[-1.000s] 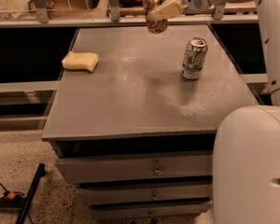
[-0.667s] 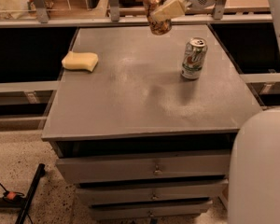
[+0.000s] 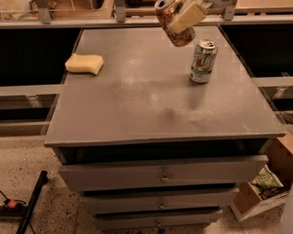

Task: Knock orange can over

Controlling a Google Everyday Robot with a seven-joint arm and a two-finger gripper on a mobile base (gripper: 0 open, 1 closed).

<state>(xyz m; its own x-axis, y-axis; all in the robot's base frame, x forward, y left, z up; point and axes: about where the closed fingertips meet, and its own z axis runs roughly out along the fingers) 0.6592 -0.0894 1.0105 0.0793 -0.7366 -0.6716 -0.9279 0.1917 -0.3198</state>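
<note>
Camera view: mottled orange can (image 3: 173,19) tilted in jaws above table (image 3: 136,106).

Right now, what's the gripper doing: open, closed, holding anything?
Gripper: closed on the orange can, held tilted in the air above the far side of the table, left of the green-and-white can.

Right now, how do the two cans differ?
The orange can hangs tilted in the air, held by the gripper over the far side of the table; the green-and-white can stands upright on it. One label is orange-brown, the other green and white. Both are small drink cans.
</note>
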